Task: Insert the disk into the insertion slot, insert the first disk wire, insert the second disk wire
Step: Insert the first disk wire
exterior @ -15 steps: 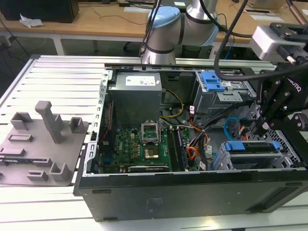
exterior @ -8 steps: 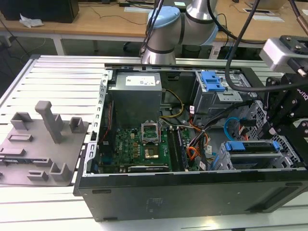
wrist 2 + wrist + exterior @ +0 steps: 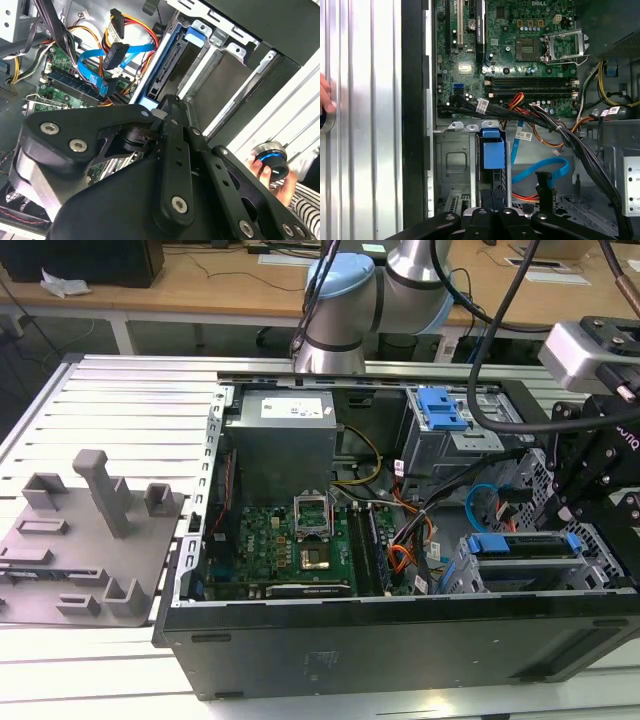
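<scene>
Tight room beside the inserted disk [image 3: 493, 155]: a light-blue cable loop [image 3: 535, 168] and a thick black cable bundle [image 3: 575, 147] cross the gap on one side; the grey bay [image 3: 452, 160] opposite stands open.

Blue and green accents inside a black computer case [image 3: 400, 640]

At the centre we see a green circuit board [image 3: 290, 540] dotted with black chips. Next to the board the power box [image 3: 280, 445] is plain grey. Off the board's end, the disk [image 3: 525, 543] has a bright blue frame, and the slot [image 3: 605, 558] around it is grey with a pattern of small holes. By the board's edge we note a glossy light-blue cable [image 3: 137, 48] and thin red and orange wires [image 3: 135, 21].
</scene>
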`<state>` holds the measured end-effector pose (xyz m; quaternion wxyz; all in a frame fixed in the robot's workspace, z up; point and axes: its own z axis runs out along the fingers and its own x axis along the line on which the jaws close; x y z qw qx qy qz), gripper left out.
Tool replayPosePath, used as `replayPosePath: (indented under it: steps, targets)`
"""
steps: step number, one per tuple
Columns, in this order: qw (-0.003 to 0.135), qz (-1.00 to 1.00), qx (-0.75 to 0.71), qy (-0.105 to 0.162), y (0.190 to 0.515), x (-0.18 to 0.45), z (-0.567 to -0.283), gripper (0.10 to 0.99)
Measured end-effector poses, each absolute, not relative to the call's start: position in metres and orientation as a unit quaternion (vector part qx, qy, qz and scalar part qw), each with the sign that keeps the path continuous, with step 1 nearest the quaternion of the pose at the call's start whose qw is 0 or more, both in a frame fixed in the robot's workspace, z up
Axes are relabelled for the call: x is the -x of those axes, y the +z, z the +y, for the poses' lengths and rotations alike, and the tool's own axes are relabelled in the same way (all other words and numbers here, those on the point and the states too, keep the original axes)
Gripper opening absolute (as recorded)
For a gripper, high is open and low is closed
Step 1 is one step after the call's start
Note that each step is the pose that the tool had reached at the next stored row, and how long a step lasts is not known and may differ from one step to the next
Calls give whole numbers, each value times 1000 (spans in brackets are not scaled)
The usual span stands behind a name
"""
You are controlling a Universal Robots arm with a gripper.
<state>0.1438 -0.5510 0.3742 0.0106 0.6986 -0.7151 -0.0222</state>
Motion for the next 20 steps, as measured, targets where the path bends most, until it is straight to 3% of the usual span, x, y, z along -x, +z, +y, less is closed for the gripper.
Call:
replayPosePath:
  steps: [3, 5, 6, 7, 20]
  targets:
    - [11, -715, -699, -22, 374, -144, -551, 114]
    - [11, -715, -699, -22, 374, -144, -551, 235]
    - [11, -715, -699, -22, 374, -144, -551, 235]
    - [11, -715, -699, -22, 374, -144, -551, 302]
    - [12, -715, -699, -20, 388, -150, -549, 302]
